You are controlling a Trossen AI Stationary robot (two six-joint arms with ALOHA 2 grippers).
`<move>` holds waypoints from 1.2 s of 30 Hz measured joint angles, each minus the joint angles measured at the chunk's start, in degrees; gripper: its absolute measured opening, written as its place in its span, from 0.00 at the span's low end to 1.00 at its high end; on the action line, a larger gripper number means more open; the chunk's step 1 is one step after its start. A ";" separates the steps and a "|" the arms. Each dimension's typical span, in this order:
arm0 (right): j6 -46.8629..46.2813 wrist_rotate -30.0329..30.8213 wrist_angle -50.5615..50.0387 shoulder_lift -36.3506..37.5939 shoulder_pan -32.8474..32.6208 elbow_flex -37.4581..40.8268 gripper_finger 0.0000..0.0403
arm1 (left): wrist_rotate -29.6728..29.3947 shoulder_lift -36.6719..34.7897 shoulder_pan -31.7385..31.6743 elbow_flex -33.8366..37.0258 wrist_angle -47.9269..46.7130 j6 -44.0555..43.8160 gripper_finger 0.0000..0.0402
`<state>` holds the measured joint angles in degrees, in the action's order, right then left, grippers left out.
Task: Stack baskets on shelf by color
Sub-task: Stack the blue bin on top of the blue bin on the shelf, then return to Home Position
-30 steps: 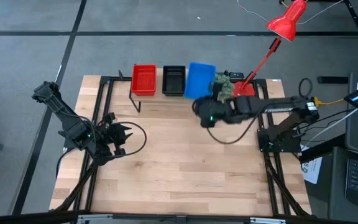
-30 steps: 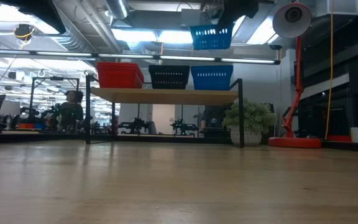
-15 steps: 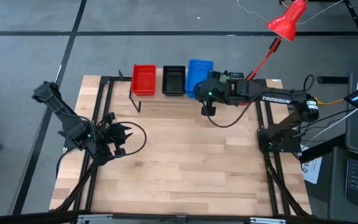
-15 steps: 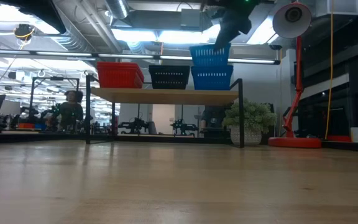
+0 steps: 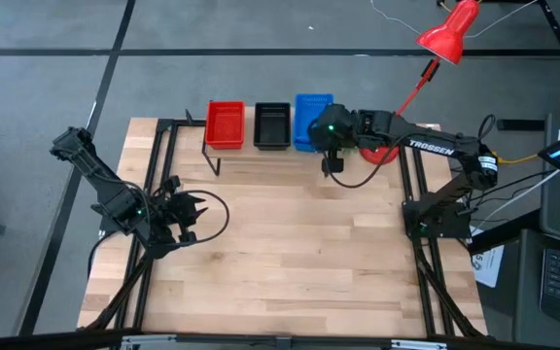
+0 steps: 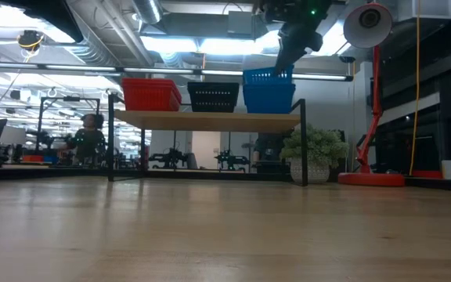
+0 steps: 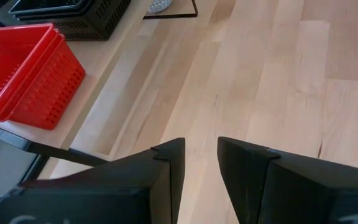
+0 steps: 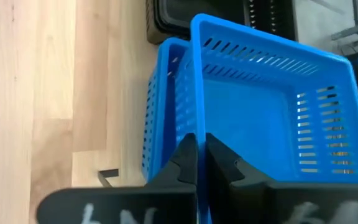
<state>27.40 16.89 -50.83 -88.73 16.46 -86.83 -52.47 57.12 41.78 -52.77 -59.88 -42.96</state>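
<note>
The top blue basket [image 8: 272, 118] has been lowered into the blue stack on the shelf [image 6: 210, 120]; its near wall is pinched in the right claw [image 8: 197, 163], directly ahead.

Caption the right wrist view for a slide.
Right tool grips a blue basket by its wall, nesting it into the blue stack.

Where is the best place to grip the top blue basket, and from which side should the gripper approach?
Grip the top blue basket by its thin upright wall nearest the table's open side, coming from above. Its open top leaves that rim free, and the right gripper already pinches it there.
</note>
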 joint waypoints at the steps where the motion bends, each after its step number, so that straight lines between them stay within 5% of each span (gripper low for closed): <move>1: 0.63 -0.53 0.00 0.00 0.10 0.00 0.00 | 0.00 0.00 -0.02 0.00 0.00 0.00 0.22; 7: 1.27 -0.70 0.42 0.00 0.01 0.00 0.02 | -0.02 0.00 -0.01 0.00 0.00 -0.06 0.22; 19: -2.92 -0.53 -0.89 0.00 0.01 -0.14 0.27 | 0.00 0.00 0.00 0.00 0.00 -0.02 0.22; 27: -10.92 -0.85 -3.64 0.59 -3.54 -7.45 0.30 | -2.19 -0.03 0.07 0.00 0.00 1.41 0.22; 32: -21.33 -7.82 -10.04 3.09 -7.97 -9.29 0.30 | -6.97 -1.65 0.45 0.00 -0.59 1.34 0.22; 36: -27.22 -14.43 -12.39 7.63 -13.73 -3.68 0.30 | -12.59 -5.81 5.06 0.00 -6.80 -3.38 0.22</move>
<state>0.18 2.46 -63.22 -81.09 2.73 -90.50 -65.05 51.31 46.84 -52.77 -66.68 -46.34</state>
